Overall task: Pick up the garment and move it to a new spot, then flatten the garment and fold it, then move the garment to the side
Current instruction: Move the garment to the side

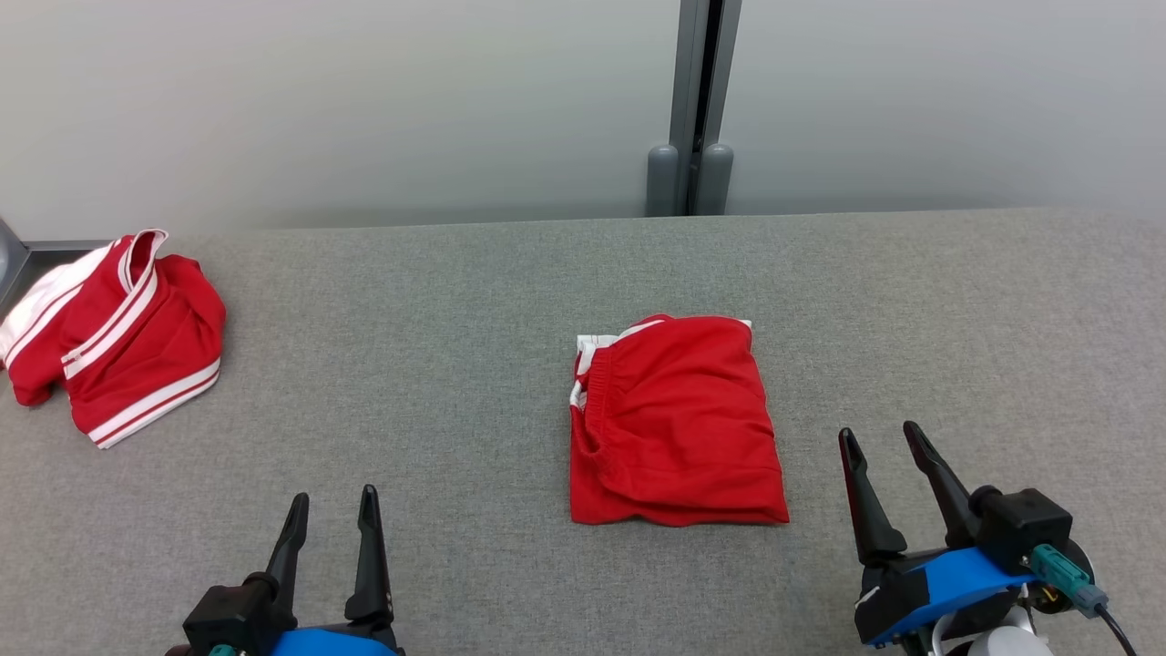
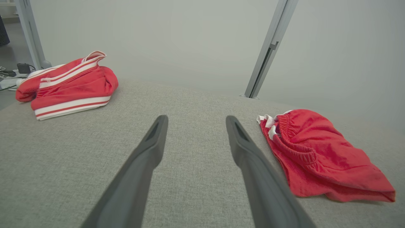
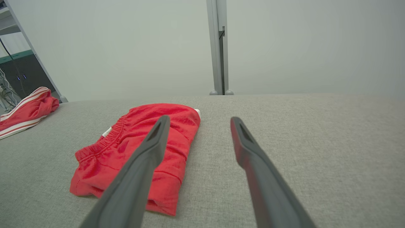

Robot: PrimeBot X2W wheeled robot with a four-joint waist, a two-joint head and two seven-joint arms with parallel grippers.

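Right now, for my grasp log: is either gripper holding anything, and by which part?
Nothing is held. The left gripper and right gripper are open, clear of the folded red shorts.

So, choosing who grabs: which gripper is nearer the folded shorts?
Right. Right gripper sits just right of the folded shorts; left gripper is farther off, to their left.

Striped garment (image 3: 28, 109) clipped at L edge; shorts (image 3: 126, 148) pt. behind finger (image 3: 139, 171).

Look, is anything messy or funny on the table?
Yes. The red white-striped garment at the far left corner of the table lies bunched and rumpled, with a flap sticking up, unlike the folded red shorts lying flat in the middle.
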